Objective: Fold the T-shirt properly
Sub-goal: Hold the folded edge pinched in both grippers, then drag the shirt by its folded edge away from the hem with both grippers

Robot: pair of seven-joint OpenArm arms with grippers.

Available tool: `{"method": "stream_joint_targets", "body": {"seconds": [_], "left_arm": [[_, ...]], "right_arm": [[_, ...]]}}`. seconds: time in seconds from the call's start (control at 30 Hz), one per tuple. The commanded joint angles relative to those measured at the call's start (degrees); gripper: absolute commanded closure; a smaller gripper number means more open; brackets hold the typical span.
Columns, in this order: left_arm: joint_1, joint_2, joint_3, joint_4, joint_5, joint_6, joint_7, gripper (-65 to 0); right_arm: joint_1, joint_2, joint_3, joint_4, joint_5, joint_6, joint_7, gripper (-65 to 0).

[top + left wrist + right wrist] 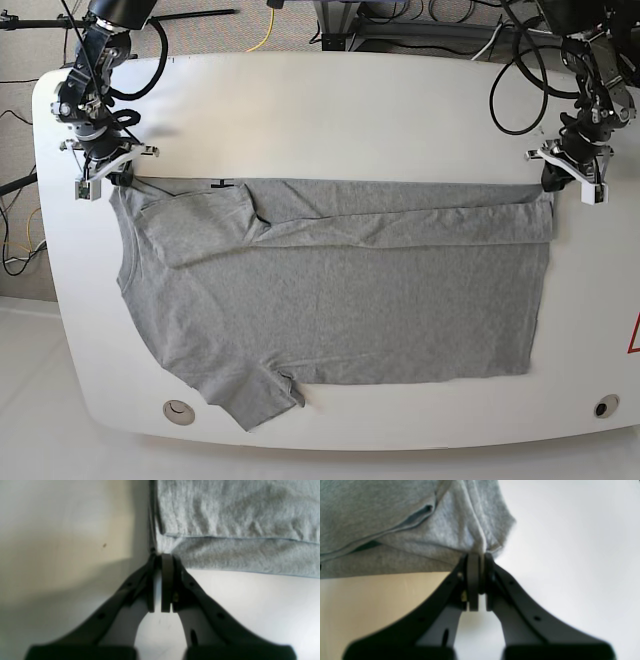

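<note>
Both sets of jaws are closed tight on cloth. The left gripper [162,556] pinches the corner of the T-shirt [340,310] at its hem end, and the right gripper [478,555] pinches a bunched corner at the collar end. In the base view the two grippers sit at opposite ends of the shirt's far edge. The shirt lies spread across the middle of the white table [330,100], and a long strip along its far edge is already folded over toward its near side. One sleeve pokes out at the shirt's near edge, toward the collar end.

The risk, as I judge it, is uneven pulling: if one arm lifts or travels faster, the fold line will skew. The left grip catches only the very corner, so the cloth could slip out under tension and drop the fold.
</note>
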Motion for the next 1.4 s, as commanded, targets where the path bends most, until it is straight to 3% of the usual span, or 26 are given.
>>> {"method": "stream_joint_targets", "body": {"seconds": [0.0,0.5,0.63,0.77,1.37], "left_arm": [[1.49,-0.66,0.11,2.63,0.75,0.16,1.69,0.0],[6.86,-1.26,-4.10,11.72,0.47,0.05,1.12,0.0],[8.34,-1.45,-4.83,13.56,0.54,0.10,1.24,-3.7],[13.06,-1.96,-5.56,17.62,0.60,0.07,1.28,0.0],[23.12,-3.08,-6.07,21.86,0.21,-0.26,0.91,0.0]], "right_arm": [[-0.35,0.79,0.04,2.27,-0.35,0.12,-0.37,0.0],[-3.31,1.00,0.06,6.73,-0.14,0.01,-0.43,0.0],[-4.66,1.00,0.17,7.90,-0.07,0.07,-0.65,0.0],[-9.43,0.83,0.52,12.40,0.13,0.27,-0.87,0.0],[-21.74,-1.04,0.60,21.73,0.25,0.34,-1.02,0.0]]}}
